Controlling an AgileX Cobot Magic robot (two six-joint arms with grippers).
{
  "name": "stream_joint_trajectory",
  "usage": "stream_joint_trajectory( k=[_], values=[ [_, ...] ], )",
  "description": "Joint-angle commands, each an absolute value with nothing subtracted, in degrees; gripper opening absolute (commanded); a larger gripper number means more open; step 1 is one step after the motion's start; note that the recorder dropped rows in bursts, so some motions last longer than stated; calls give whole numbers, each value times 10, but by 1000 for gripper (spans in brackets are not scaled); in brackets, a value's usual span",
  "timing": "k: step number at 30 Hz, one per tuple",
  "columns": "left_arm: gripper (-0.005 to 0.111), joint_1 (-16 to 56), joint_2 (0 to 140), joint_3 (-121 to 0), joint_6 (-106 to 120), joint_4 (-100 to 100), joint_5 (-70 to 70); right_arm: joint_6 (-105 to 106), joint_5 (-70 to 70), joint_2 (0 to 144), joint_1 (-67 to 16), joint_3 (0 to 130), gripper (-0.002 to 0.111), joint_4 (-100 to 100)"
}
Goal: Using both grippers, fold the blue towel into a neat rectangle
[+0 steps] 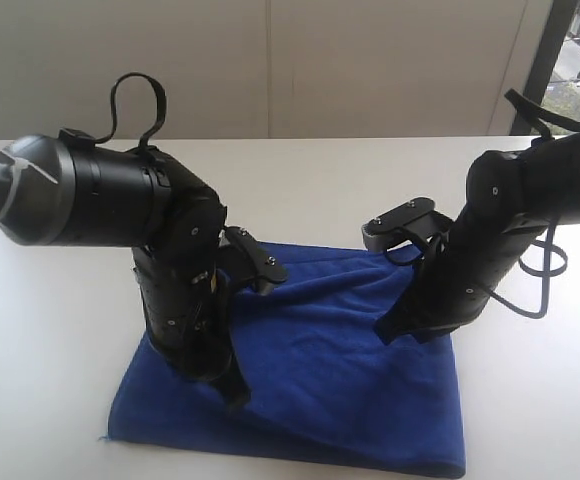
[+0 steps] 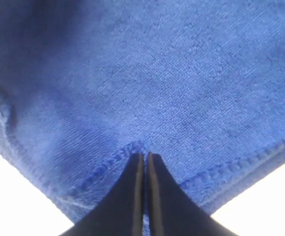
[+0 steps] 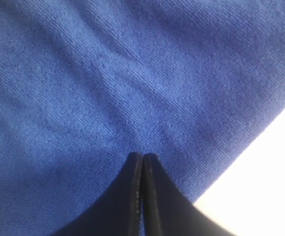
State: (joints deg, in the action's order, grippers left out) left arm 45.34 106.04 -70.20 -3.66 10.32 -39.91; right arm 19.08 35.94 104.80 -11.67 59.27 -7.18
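Blue towel (image 1: 320, 370) hem pinched in left gripper (image 2: 143, 155); right gripper (image 3: 142, 156) closed near its edge.

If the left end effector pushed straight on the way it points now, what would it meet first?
The blue towel: the left end effector is shut right at its stitched hem, seemingly pinching it, so cloth comes first, with the white table probably just beneath.

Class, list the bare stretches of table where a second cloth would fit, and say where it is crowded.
Free: the table left of the blue towel, right of it, and the strip between towel and wall. Crowded: the towel itself, where the left gripper and right gripper both touch it.
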Motion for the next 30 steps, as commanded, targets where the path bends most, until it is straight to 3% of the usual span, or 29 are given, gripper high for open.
stream_joint_trajectory(
  k=[1,24,27,30],
  values=[
    [0,453,1051,-682,-58,111,-419,191,360,1048,-114,594,0,-72],
    [0,453,1006,-584,-81,140,-400,191,347,1022,-114,596,0,-78],
    [10,453,1006,-585,-80,141,-395,191,348,1002,-114,596,0,-86],
    [31,453,1006,-585,-80,146,-391,191,350,983,-114,596,0,-90]
  ],
)
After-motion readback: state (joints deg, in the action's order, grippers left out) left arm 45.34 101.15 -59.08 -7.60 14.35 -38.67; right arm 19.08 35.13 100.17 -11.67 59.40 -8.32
